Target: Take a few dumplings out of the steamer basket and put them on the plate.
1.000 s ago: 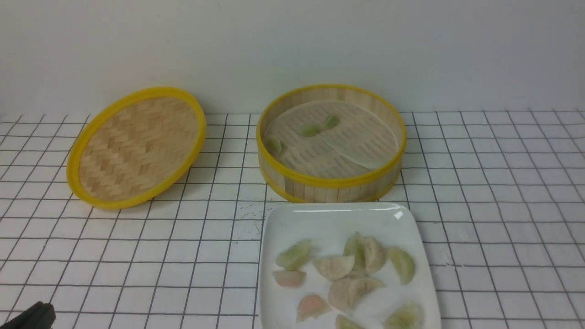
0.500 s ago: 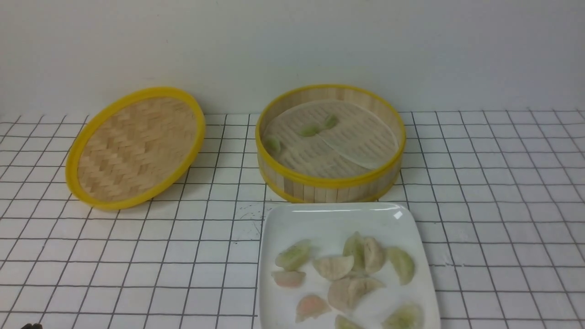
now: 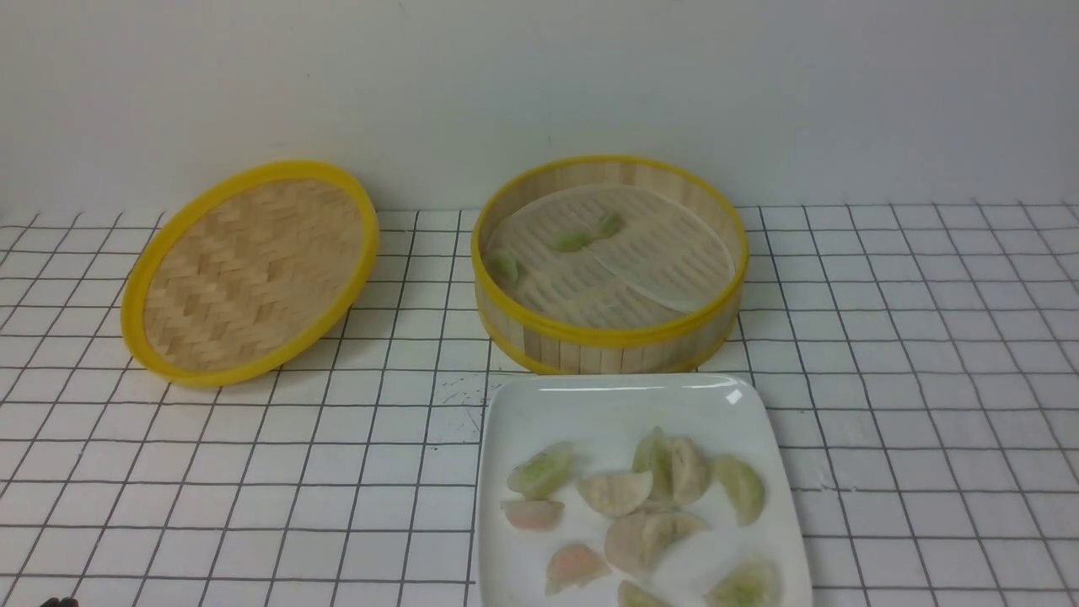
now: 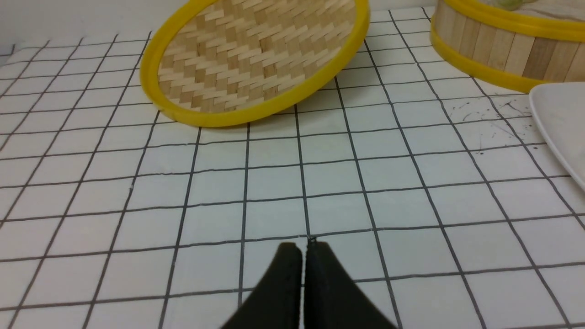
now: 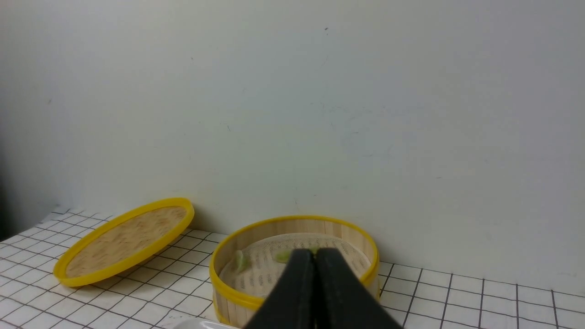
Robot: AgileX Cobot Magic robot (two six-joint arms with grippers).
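You are looking at a staged test bench, not a working kitchen. A white cloth printed with a black grid (image 3: 253, 472) covers the table and meets a bare pale wall (image 3: 539, 84) with a few scuffs. The only kitchen things are props: a bamboo steamer basket (image 3: 607, 341), its woven lid (image 3: 253, 270) propped against the wall, and a white plate (image 3: 607, 405) of glossy, toy-like dumplings (image 3: 620, 493). You see no stove, sink or counter, only black robot fingers (image 4: 315, 292).
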